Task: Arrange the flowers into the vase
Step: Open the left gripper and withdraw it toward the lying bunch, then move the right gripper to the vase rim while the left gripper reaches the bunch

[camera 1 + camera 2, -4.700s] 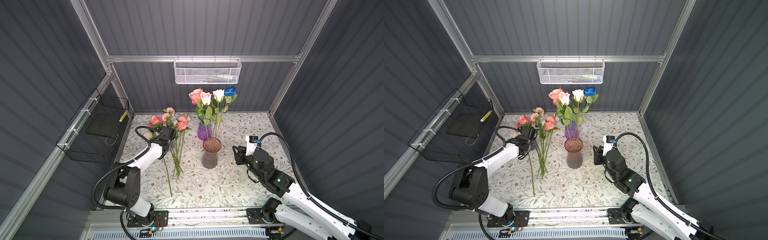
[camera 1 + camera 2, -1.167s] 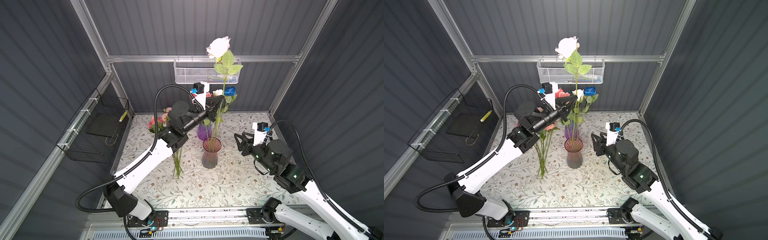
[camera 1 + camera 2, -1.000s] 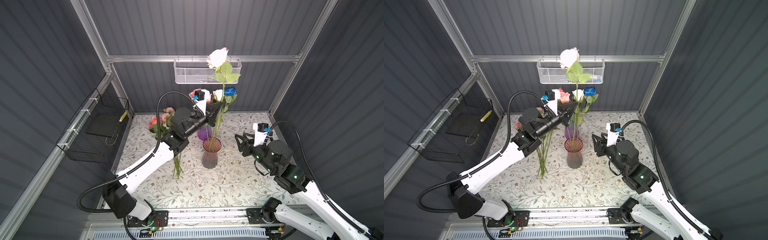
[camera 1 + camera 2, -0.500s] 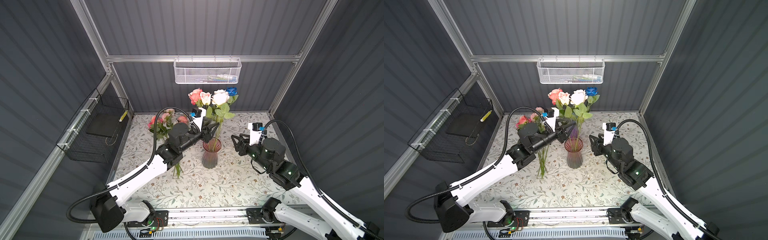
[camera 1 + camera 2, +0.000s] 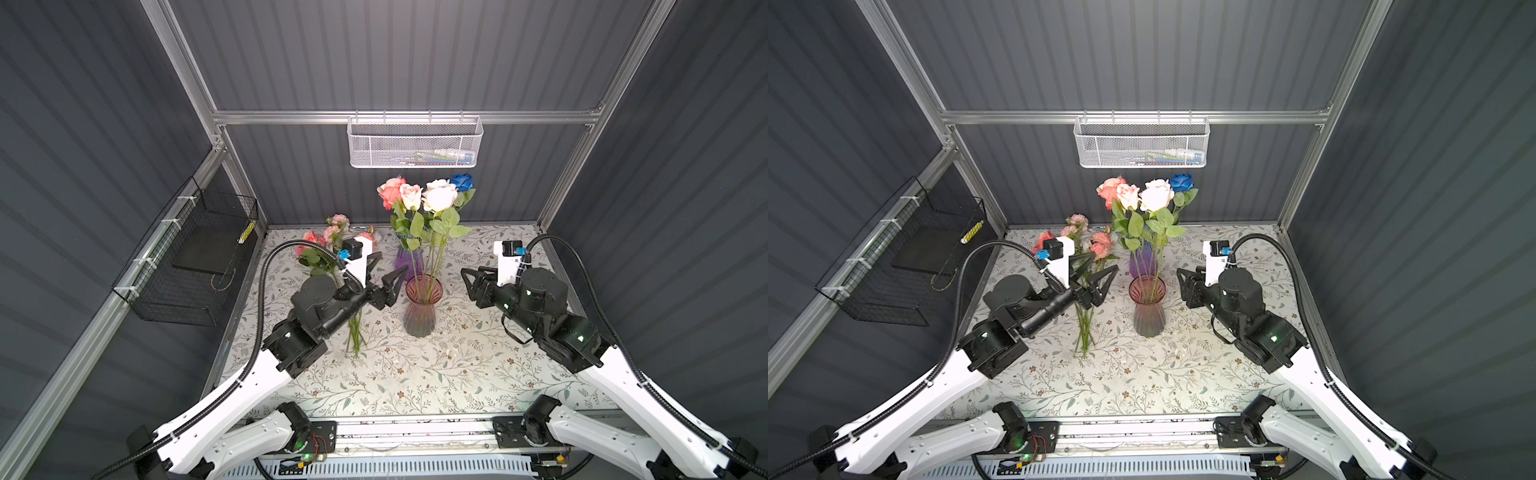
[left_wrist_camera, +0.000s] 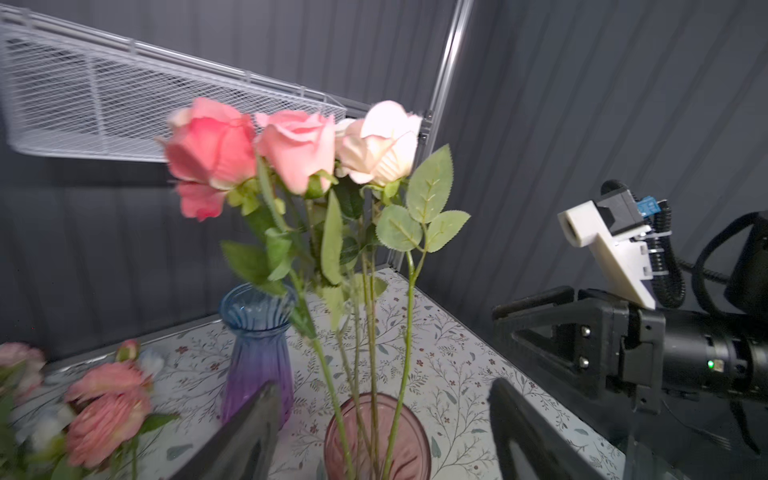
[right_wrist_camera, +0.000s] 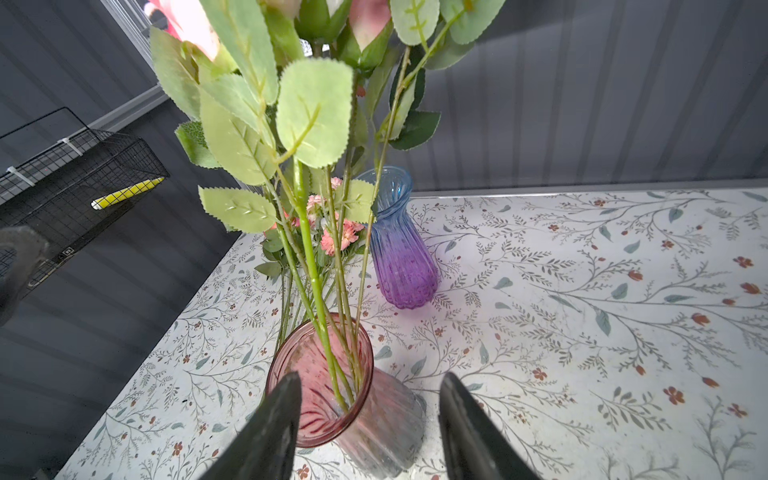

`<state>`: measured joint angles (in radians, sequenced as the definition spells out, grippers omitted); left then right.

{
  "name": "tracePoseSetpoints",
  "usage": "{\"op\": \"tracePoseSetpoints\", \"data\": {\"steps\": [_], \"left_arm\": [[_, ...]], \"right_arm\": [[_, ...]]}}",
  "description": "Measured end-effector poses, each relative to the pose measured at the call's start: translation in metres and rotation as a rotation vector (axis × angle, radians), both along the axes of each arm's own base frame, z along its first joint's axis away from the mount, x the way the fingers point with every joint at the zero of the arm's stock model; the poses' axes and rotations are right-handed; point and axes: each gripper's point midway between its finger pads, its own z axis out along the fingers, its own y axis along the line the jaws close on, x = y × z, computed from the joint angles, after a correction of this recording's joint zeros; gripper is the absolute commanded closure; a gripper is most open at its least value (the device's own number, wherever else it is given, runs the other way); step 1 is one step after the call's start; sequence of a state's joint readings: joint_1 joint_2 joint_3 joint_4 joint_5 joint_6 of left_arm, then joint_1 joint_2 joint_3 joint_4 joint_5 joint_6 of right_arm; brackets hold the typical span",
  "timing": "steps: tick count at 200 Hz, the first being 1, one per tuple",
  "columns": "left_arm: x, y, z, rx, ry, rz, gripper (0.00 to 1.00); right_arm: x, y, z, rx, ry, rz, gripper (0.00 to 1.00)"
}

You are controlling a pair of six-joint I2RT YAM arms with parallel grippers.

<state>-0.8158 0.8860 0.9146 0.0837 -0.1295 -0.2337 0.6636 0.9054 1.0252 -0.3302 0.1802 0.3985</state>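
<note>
Left tool (image 5: 392, 263) open, empty; right tool (image 5: 467, 282) open, empty. 5 long-stemmed roses (image 5: 436, 199) upright in 1 pink ribbed glass vase (image 5: 420, 311); 1 blue-purple glass vase (image 5: 409, 262) behind; loose pink bunch (image 5: 328, 245) on table (image 5: 415, 374), count unclear.

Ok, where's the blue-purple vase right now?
In both top views the blue-purple vase stands mid-table, just behind the pink vase, toward the back wall, right of the loose flowers.

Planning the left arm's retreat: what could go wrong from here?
The left gripper, fingers open, sits close beside the ribbed pink glass vase; a sideways swing could tip it or snag the tall leafy roses in it. The loose pink flowers lying under that arm could be crushed if it drops.
</note>
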Motion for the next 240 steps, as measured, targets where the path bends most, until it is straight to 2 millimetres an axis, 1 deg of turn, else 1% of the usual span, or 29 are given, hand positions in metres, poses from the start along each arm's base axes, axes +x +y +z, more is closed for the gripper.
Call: {"op": "tracePoseSetpoints", "data": {"steps": [10,19,26,32,37,55,65,74,82,103,123,138,149,163,177,192,203,218,228,240], "left_arm": [[0.001,0.020,-0.012,-0.014,0.031,0.082,0.08],[0.004,0.037,-0.030,-0.034,0.089,0.167,0.07],[0.006,0.051,-0.048,-0.046,0.140,0.237,0.07],[0.008,0.059,-0.063,-0.054,0.179,0.282,0.07],[0.011,0.065,-0.081,-0.055,0.220,0.325,0.07],[0.017,0.080,-0.144,0.002,0.356,0.450,0.01],[0.020,0.084,-0.173,0.052,0.420,0.504,0.01],[0.022,0.087,-0.193,0.100,0.463,0.541,0.01],[0.023,0.089,-0.204,0.130,0.485,0.566,0.00],[0.028,0.090,-0.218,0.175,0.514,0.604,0.00],[0.033,0.092,-0.220,0.185,0.524,0.622,0.00],[0.034,0.095,-0.220,0.177,0.531,0.634,0.01],[0.035,0.100,-0.219,0.169,0.533,0.648,0.00],[0.034,0.109,-0.214,0.151,0.529,0.668,0.00],[0.033,0.119,-0.208,0.127,0.521,0.692,0.01],[0.033,0.133,-0.207,0.109,0.528,0.727,0.01],[0.033,0.144,-0.213,0.102,0.549,0.759,0.01],[0.033,0.155,-0.228,0.107,0.592,0.790,0.00],[0.031,0.158,-0.237,0.113,0.617,0.799,0.01],[0.029,0.157,-0.244,0.119,0.637,0.790,0.00]], "right_arm": [[0.001,0.001,-0.003,-0.006,0.029,-0.004,0.44],[0.002,0.002,-0.006,-0.016,0.057,-0.008,0.44],[0.003,0.001,-0.010,-0.030,0.086,-0.018,0.44],[0.003,0.000,-0.013,-0.042,0.110,-0.028,0.44],[0.004,-0.002,-0.014,-0.051,0.125,-0.037,0.44],[0.004,-0.008,-0.015,-0.071,0.171,-0.074,0.44],[0.003,-0.012,-0.015,-0.073,0.193,-0.093,0.43],[0.002,-0.015,-0.014,-0.075,0.207,-0.105,0.43],[0.001,-0.017,-0.013,-0.077,0.223,-0.113,0.43],[0.002,-0.019,-0.014,-0.090,0.262,-0.125,0.44],[0.007,-0.013,-0.019,-0.103,0.307,-0.122,0.45],[0.012,-0.005,-0.028,-0.116,0.346,-0.106,0.46],[0.013,0.001,-0.038,-0.127,0.379,-0.090,0.48],[0.013,0.010,-0.045,-0.125,0.410,-0.056,0.49],[0.012,0.018,-0.046,-0.108,0.419,-0.019,0.50],[0.012,0.026,-0.043,-0.091,0.411,0.010,0.51],[0.014,0.028,-0.042,-0.089,0.407,0.015,0.51],[0.019,0.031,-0.043,-0.090,0.406,0.010,0.52],[0.024,0.032,-0.048,-0.099,0.420,0.003,0.53],[0.032,0.036,-0.055,-0.111,0.443,-0.001,0.53]]}}
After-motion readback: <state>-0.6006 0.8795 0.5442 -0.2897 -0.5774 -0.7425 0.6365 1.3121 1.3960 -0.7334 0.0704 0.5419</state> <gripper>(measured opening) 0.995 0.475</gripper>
